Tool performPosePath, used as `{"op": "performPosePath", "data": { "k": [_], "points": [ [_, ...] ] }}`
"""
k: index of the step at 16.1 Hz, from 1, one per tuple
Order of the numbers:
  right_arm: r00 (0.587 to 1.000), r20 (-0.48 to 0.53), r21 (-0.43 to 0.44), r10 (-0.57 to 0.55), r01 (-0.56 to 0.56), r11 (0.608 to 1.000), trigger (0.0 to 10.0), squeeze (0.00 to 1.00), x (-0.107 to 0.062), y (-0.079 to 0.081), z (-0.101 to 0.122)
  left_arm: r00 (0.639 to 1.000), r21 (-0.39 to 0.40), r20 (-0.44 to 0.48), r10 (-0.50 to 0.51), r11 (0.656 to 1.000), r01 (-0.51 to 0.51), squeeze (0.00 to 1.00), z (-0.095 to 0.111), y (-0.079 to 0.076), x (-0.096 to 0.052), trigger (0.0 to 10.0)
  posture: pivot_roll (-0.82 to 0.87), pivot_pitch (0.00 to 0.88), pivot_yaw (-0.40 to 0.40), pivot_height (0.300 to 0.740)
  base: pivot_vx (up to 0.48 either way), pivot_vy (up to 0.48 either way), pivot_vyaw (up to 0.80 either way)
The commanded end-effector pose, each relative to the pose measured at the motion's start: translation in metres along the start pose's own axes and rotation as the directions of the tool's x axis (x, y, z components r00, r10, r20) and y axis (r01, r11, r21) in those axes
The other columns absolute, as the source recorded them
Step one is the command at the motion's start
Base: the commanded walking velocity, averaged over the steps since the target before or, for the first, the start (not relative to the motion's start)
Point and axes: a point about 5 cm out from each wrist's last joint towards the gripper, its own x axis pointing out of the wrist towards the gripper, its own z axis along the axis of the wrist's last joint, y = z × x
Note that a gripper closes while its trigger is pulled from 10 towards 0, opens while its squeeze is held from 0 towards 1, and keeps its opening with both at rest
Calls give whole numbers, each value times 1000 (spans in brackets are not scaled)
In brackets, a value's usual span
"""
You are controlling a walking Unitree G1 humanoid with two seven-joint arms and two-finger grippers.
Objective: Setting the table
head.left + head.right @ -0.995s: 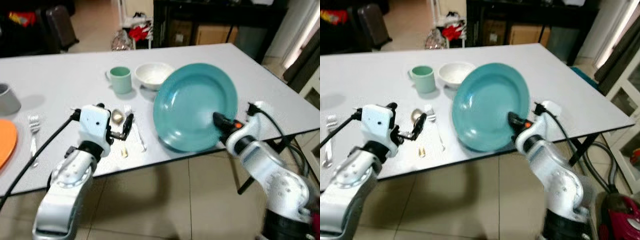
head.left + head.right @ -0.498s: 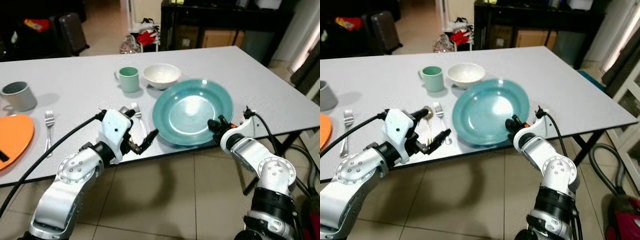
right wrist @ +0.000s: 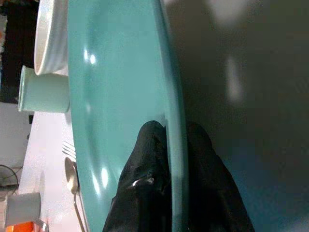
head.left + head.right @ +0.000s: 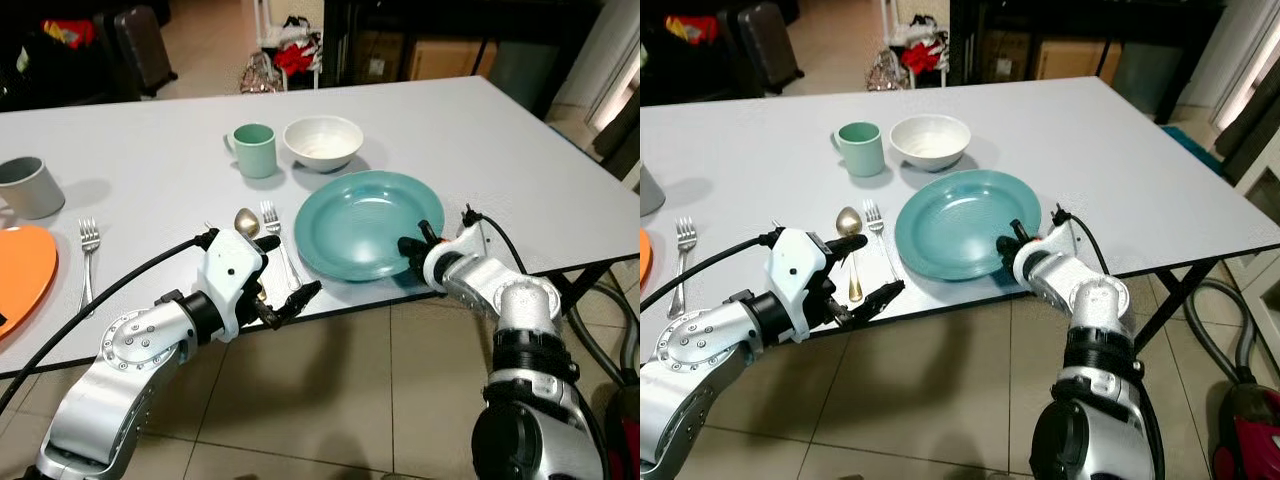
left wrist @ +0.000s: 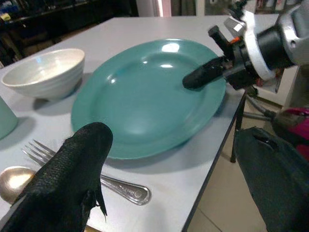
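Pinching the teal plate (image 4: pixel 368 222) at its 4 o'clock rim, the right gripper (image 4: pixel 412 245) holds that side off the table (image 4: pixel 150 160); fork (image 4: pixel 278 247), spoon (image 4: pixel 246 224) at 9, bowl (image 4: pixel 322 141), mug (image 4: pixel 253 149) at 11. Left gripper (image 4: pixel 288 303) spread.

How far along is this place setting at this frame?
Done: fork and spoon lie beside the teal plate, mug and bowl behind. In hand: right gripper pinches the plate's rim. Left: lower it flat and release it; left gripper hovers open.
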Motion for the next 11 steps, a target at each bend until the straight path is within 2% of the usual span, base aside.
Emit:
{"op": "performPosePath", "data": {
  "k": [1, 3, 7, 8, 9, 10, 11],
  "points": [
    [1000, 19, -15, 9, -9, 1000, 10000, 0, 4, 9, 8, 999, 3, -5, -34, 999, 34, 63, 1, -4, 1, 10000, -3, 32, 12, 740, 0, 0, 0],
    [1000, 11, -30, -25, 25, 999, 10000, 0, 10, 10, 13, 999, 2, -4, -44, 999, 44, 63, 2, -5, 1, 10000, 0, 37, 5, 740, 0, 0, 0],
    [999, -36, -4, -25, 25, 1000, 10000, 0, 15, 11, 14, 999, 2, -12, -42, 999, 42, 63, 2, -4, 0, 10000, 1, 42, -4, 740, 0, 0, 0],
    [998, -56, 7, -22, 22, 1000, 10000, 224, 16, 13, 13, 999, 3, -13, -41, 999, 41, 63, 2, -4, 1, 10000, 0, 40, -5, 740, 0, 0, 0],
    [997, -71, 1, -15, 15, 1000, 10000, 663, 16, 15, 12, 999, 4, -14, -41, 999, 41, 63, 2, -4, 1, 10000, -1, 38, -5, 740, 0, 0, 0],
    [997, -78, 1, -10, 11, 1000, 10000, 847, 16, 15, 12, 999, 5, -15, -41, 999, 41, 63, 2, -4, 1, 10000, -2, 37, -5, 740, 0, 0, 0],
    [996, -85, -2, -10, 10, 1000, 10000, 937, 16, 16, 13, 999, 6, -14, -40, 999, 40, 63, 2, -4, 1, 10000, -3, 35, -4, 740, 0, 0, 0]
  ]
}}
